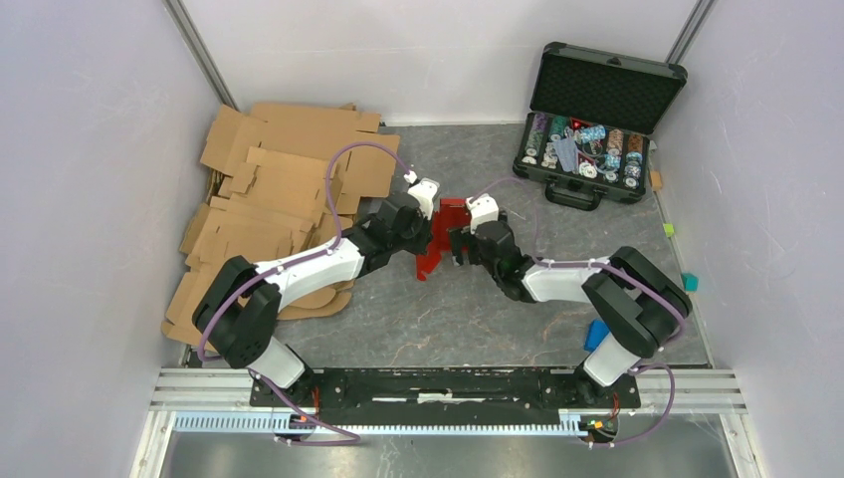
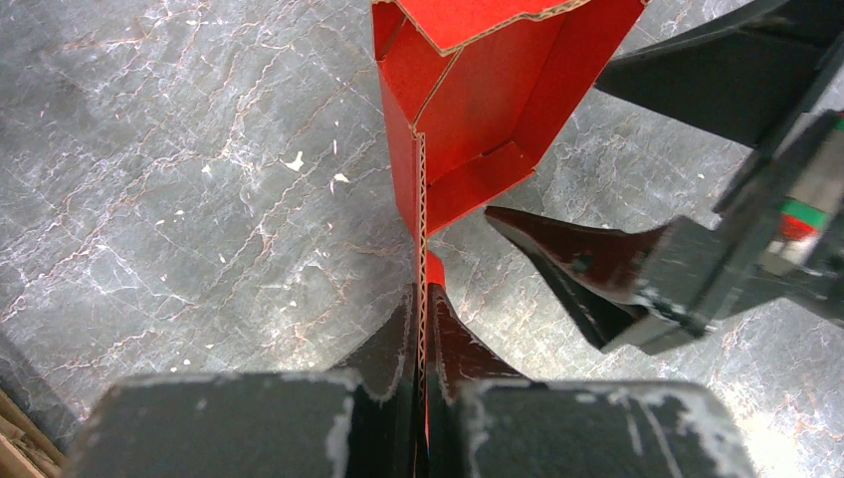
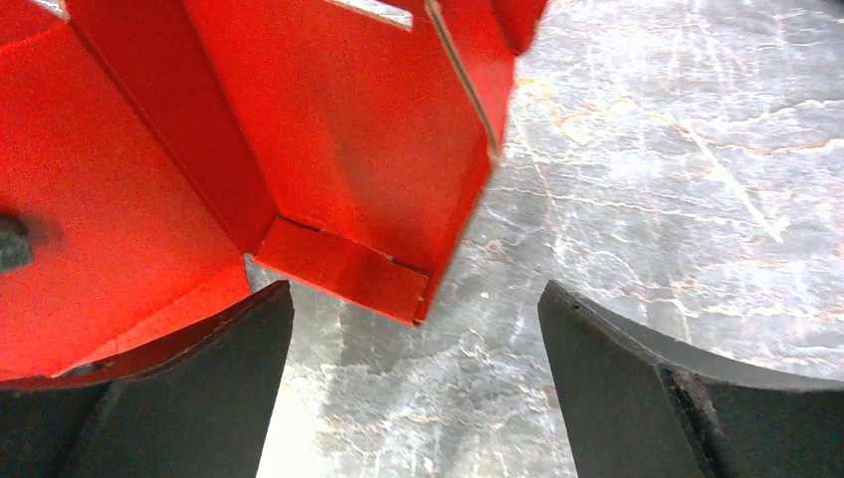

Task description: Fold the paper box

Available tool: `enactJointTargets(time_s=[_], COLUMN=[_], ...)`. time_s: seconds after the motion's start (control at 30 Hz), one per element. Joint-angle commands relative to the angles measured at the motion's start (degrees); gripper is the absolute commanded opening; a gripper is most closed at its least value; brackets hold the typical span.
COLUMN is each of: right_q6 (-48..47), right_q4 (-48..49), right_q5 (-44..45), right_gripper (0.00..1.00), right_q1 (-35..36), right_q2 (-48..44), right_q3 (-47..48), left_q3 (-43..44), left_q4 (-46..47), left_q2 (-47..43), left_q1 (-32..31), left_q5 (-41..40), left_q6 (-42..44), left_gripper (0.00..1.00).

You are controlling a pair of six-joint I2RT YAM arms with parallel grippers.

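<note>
My left pincer (image 2: pixel 423 304) pinches a wall edge of the half-folded red paper box (image 2: pixel 478 110) at the middle of the bench (image 2: pixel 179 179), while my right pincer (image 3: pixel 415 299) stands spread wide just beside it, gripping nothing.

Paper box (image 1: pixel 435 261) on table (image 1: pixel 478 309) between left tool (image 2: pixel 423 309) and right tool (image 3: pixel 416 309), cardboard sheets (image 1: pixel 279 169) back left, chip case (image 1: pixel 597 110) back right
</note>
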Motion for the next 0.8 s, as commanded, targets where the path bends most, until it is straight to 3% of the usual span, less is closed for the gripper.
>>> enactJointTargets(time_s=[0.0, 0.27, 0.53, 0.77], right_q6=[-3.23, -9.96, -10.78, -9.41], right_q4=[2.63, -0.47, -9.35, -11.98], right_q5=[0.08, -1.69, -1.54, -14.63], right_gripper=[0.98, 0.98, 0.98, 0.98], right_q1=[-0.85, -2.61, -6.50, -12.23], right_q2=[-5.64, -14.98, -14.76, -11.12], right_q3=[-3.04, -2.28, 7.46, 15.19], left_q3=[-0.82, 0.28, 5.22, 8.62], left_q4=[-4.50, -5.89, -11.78, -16.09], left_q2=[-0.27, 0.18, 1.65, 0.90], left_q1=[-0.71, -0.71, -0.63, -0.63], left_q5=[2.46, 2.52, 5.03, 3.57], left_q6=[-0.03, 0.23, -1.49, -3.34], left_gripper=[0.05, 0.09, 0.32, 0.48])
